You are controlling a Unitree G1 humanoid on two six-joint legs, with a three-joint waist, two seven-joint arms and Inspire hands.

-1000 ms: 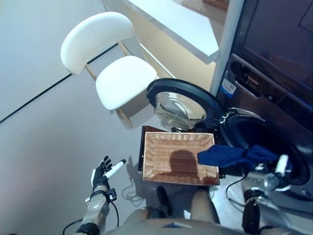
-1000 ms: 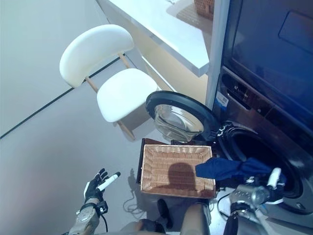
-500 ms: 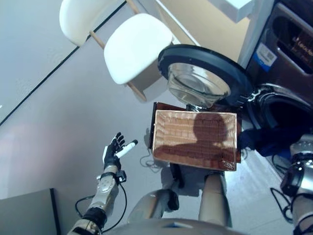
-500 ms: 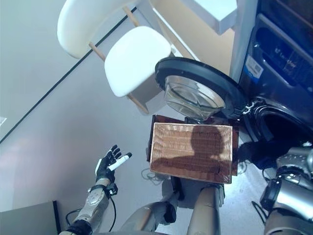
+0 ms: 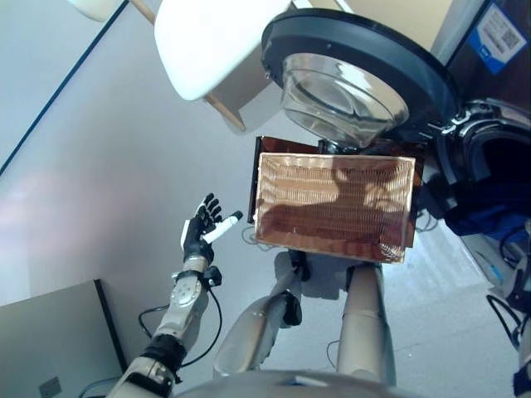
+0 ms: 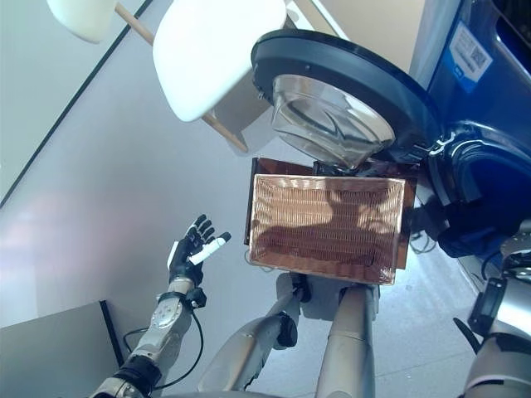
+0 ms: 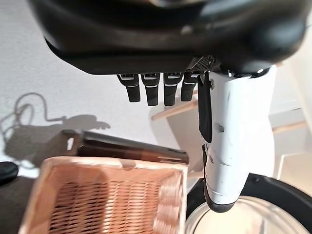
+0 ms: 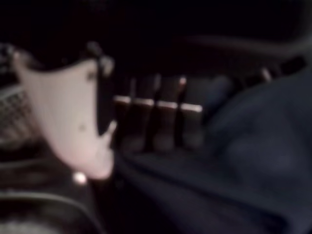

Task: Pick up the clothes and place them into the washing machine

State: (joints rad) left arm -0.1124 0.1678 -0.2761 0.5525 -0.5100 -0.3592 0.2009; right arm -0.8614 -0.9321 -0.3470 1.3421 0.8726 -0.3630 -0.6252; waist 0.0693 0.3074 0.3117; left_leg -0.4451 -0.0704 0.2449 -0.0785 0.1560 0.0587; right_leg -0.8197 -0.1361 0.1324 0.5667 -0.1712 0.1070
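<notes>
A dark blue cloth (image 5: 485,222) hangs in the mouth of the washing machine drum (image 5: 498,166), to the right of the wicker basket (image 5: 332,207). No clothes show in the basket. In the right wrist view my right hand (image 8: 146,122) is right against the blue cloth (image 8: 243,170); its fingers look straight and its white-covered thumb (image 8: 73,122) stands apart. My left hand (image 5: 202,236) hovers open over the floor left of the basket, holding nothing.
The round washer door (image 5: 357,75) stands open just behind the basket. A white chair (image 5: 216,41) is at the back left. The basket rests on a dark stand (image 7: 126,146). A grey box (image 5: 50,340) sits at the lower left.
The camera has tilted down and shifted. The blue cloth has gone from over the basket's right corner to the drum mouth, along with my right hand. The left hand stays open.
</notes>
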